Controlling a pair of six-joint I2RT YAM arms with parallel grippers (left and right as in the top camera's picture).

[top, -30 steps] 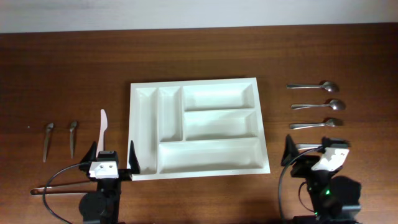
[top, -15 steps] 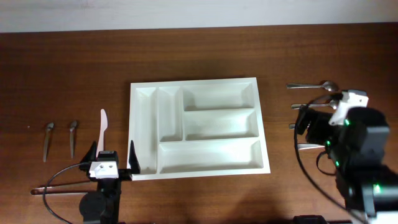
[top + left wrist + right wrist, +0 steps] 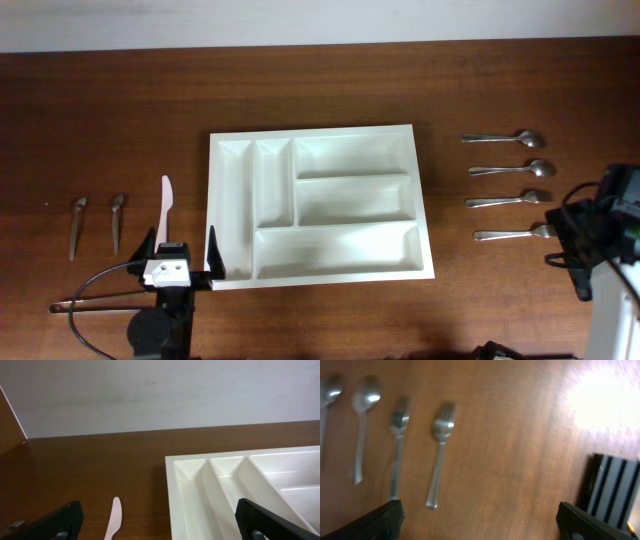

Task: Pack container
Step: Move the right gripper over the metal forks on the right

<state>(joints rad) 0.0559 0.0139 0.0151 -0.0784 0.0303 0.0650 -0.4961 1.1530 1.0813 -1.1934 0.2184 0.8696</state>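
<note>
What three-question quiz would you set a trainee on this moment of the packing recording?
1. True or false: the container already holds cutlery.
2. What lies on the table to the right of the container in the overhead view? A: two spoons and two forks. B: four knives. C: one ladle.
3. Fill in: the white knife lies to the ___ of the container in the overhead view.

Key: 1 false, since all five compartments are bare. 2 A. 3 left.
</note>
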